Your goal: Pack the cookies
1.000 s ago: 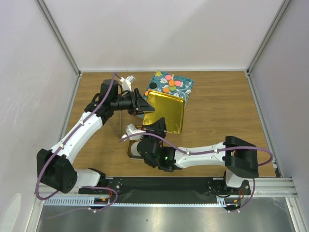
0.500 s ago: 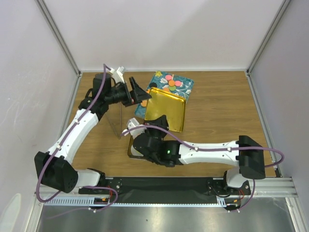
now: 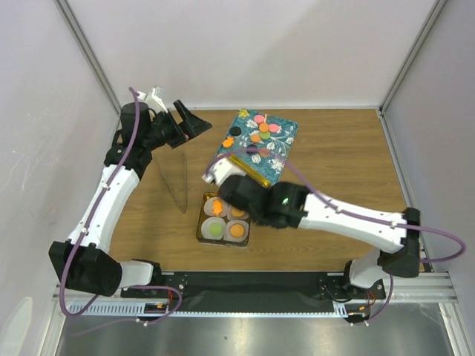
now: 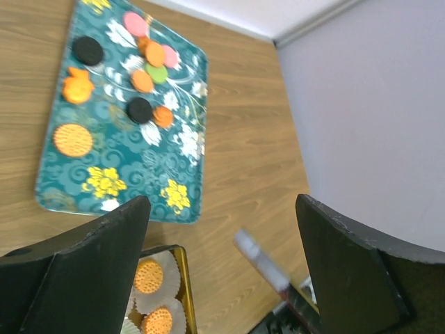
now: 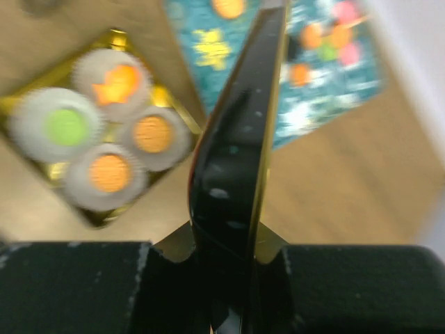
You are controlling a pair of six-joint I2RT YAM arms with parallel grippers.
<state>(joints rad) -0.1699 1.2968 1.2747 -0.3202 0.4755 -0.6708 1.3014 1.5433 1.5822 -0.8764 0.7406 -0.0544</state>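
Note:
Loose cookies (image 3: 260, 132) in orange, green, pink and black lie on the teal tray (image 3: 286, 133); they also show in the left wrist view (image 4: 142, 80). The gold tin (image 3: 202, 215) holds paper cups with cookies in them, three orange (image 5: 110, 172) and one green (image 5: 66, 126). My right gripper (image 3: 236, 178) is shut on the gold tin lid (image 5: 240, 139) and holds it edge-on above the table, between tin and tray. My left gripper (image 3: 191, 120) is open and empty, raised at the far left, away from tray and tin.
Thin metal tongs lie left of the tin. White walls close in the table on the left, back and right. My right arm (image 3: 349, 219) stretches across the near right of the table.
My left gripper let go of the lid and pulled back up to the far left. My right gripper tipped the lid edge-on and carried it toward the tray, uncovering the tin.

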